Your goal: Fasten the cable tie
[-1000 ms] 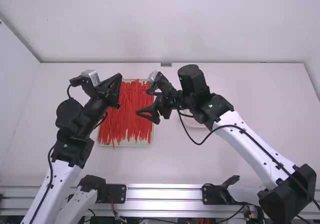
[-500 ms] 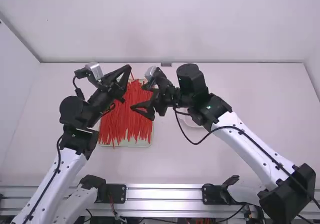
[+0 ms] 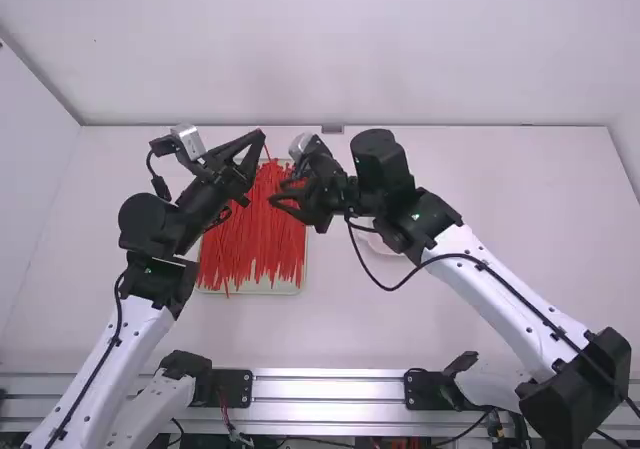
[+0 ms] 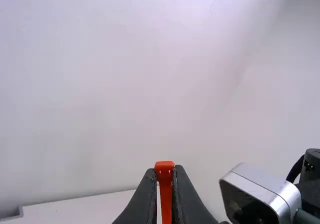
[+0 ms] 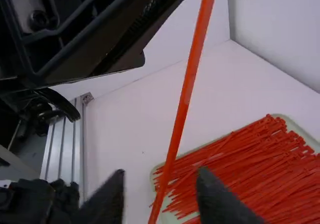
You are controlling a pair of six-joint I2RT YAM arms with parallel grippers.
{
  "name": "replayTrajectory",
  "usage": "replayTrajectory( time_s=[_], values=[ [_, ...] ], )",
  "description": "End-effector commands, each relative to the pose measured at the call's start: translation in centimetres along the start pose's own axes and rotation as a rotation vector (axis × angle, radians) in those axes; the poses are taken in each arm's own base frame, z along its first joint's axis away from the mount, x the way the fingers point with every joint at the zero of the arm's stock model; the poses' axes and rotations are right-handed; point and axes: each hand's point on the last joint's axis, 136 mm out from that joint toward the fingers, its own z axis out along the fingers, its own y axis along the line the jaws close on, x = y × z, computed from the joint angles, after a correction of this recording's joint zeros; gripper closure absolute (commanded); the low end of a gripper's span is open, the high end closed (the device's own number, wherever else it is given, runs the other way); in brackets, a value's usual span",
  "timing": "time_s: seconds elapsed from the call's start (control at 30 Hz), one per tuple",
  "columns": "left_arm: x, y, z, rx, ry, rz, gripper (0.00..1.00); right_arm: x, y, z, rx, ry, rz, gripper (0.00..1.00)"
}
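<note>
My left gripper (image 3: 256, 145) is raised above the far end of the tray and is shut on one red cable tie (image 4: 164, 170), whose head pokes out between its fingertips (image 4: 150, 184). The tie's strap (image 5: 187, 92) hangs down from it toward the pile. My right gripper (image 3: 301, 209) hovers close to the right of the left one, over the tray. It stands open, and its own view has the hanging strap passing between its two fingers (image 5: 107, 199) without touching either.
A pale tray (image 3: 304, 269) heaped with dozens of loose red cable ties (image 3: 250, 234) lies left of the table's middle. A small white object (image 3: 386, 247) lies under the right arm. An aluminium rail (image 3: 330, 384) runs along the near edge.
My left gripper has lifted up and to the right with the tie. My right gripper has shifted left and up, closing in on the hanging strap.
</note>
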Motion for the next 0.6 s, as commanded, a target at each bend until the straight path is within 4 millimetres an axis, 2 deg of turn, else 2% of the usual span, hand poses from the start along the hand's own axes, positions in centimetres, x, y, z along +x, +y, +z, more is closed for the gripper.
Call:
replayTrajectory(
  time_s=[0.0,0.03,0.13,0.17,0.2,0.23,0.3,0.33,0.43,0.57],
  values=[
    [0.5,-0.3,0.0,0.016,0.012,-0.008,0.98,-1.2,0.1,-0.1,0.001,-0.02,-0.012,0.94],
    [0.5,-0.3,0.0,0.016,0.012,-0.008,0.98,-1.2,0.1,-0.1,0.001,-0.021,-0.013,1.0],
    [0.5,-0.2,0.0,0.014,0.014,-0.009,0.98,-1.1,0.0,-0.1,0.006,-0.019,-0.011,1.0],
    [0.6,-0.1,0.0,0.013,0.017,-0.011,0.95,-1.1,0.0,-0.1,0.006,-0.019,-0.011,1.0],
    [0.6,-0.1,0.1,0.013,0.018,-0.011,0.85,-1.1,0.0,-0.1,0.007,-0.019,-0.012,1.0],
    [0.7,-0.2,0.1,0.022,0.02,0.001,0.71,-1.2,-0.4,-0.3,0.017,-0.021,-0.008,1.0],
    [0.7,-0.6,0.2,0.05,0.024,0.04,0.6,-1.2,-0.8,-0.6,0.023,-0.024,-0.004,1.0],
    [0.8,-1.5,0.2,0.1,0.032,0.089,0.51,-1.4,-1.6,-1.2,0.039,-0.031,0.008,1.0],
    [0.7,-2.0,0.2,0.124,0.032,0.113,0.46,-1.7,-2.3,-2.3,0.028,-0.045,0.017,1.0],
    [-0.4,-1.1,0.1,0.085,0.025,0.119,0.41,-2.1,-4.1,-4.4,0.03,-0.072,0.029,1.0]
  ],
)
